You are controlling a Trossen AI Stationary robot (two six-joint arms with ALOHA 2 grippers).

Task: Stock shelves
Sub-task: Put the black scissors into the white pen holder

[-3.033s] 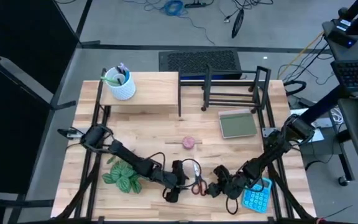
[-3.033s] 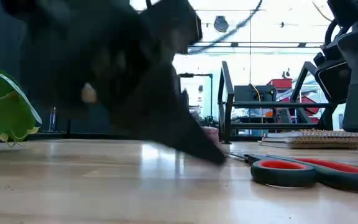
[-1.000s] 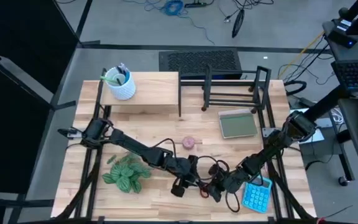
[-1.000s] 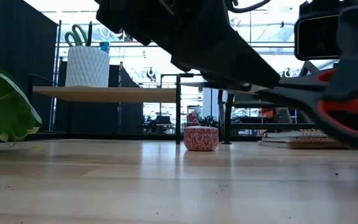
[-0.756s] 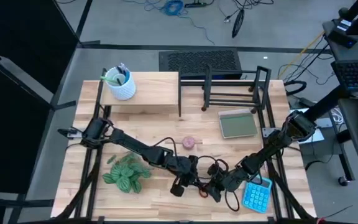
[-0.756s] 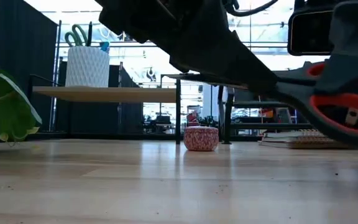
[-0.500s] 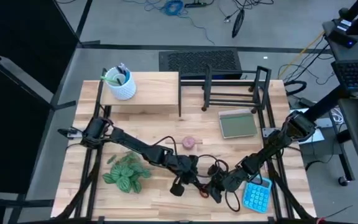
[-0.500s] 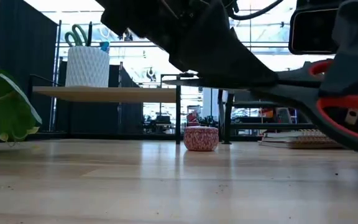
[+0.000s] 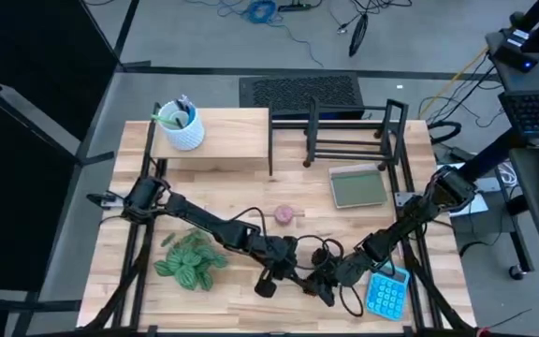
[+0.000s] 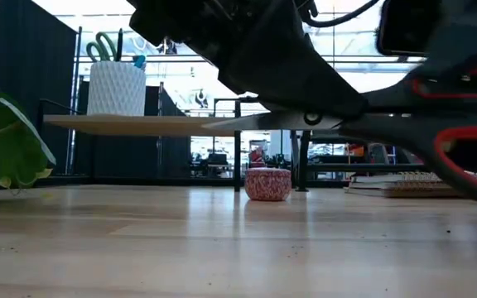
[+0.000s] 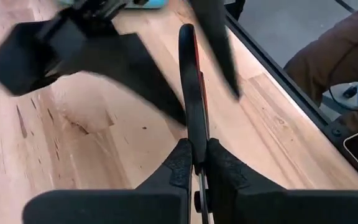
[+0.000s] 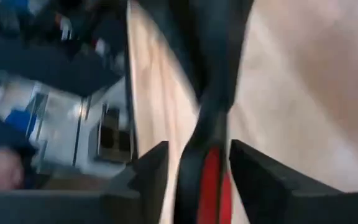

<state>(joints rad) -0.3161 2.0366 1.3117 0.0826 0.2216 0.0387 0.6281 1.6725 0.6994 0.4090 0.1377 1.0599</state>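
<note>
- Pale wooden table [image 9: 241, 192] fills the centre of the high view, framed by black rails.
- Low pale-wood riser shelf [image 9: 221, 140] stands in the upper left, carrying a white cup [image 9: 180, 128] of pens; the black wire rack [image 9: 349, 131] stands just beside it, upper centre-right.
- Left gripper [image 9: 288, 274], lower centre, pinches the red-handled scissors [image 11: 190, 93] near the pivot, fingers [image 11: 179, 163] narrowed on the metal.
- Right gripper [image 9: 326, 281] meets it there, open around the scissors' red handle end.
- Notebook [image 9: 357, 185], pink pot [image 9: 284, 215], blue calculator [image 9: 386, 294] and leafy plant [image 9: 187, 262] lie around them.
</note>
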